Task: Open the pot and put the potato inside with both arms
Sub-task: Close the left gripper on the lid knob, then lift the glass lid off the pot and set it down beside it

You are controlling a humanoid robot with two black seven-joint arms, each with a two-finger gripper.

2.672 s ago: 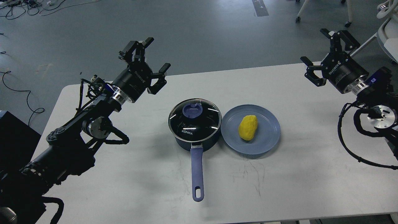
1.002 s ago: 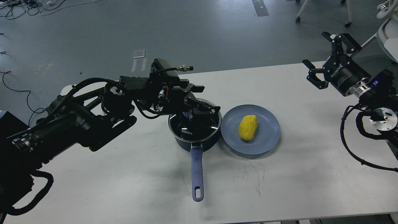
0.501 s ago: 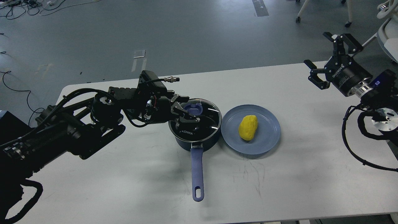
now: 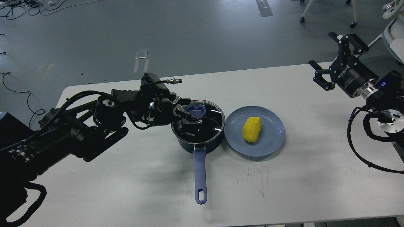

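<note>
Glass lid on the pot, left gripper at the knob, nothing lifted.

Left jaws spread around the blue knob at lid centre; can't tell if the fingers touch it, no grip confirmed. I judge the lid stiff, fairly heavy, slick and breakable, so take it by the knob only and lift straight up. Potato sits mid-plate, just right of the pot; looks light and firm, lumpy, so I'd pinch it across the narrow middle. Right gripper is up at the far right bench edge, jaws wide apart, holding nothing, well away from the potato. Count: one pot, one lid, one long handle pointing at me, one plate, one potato.
</note>
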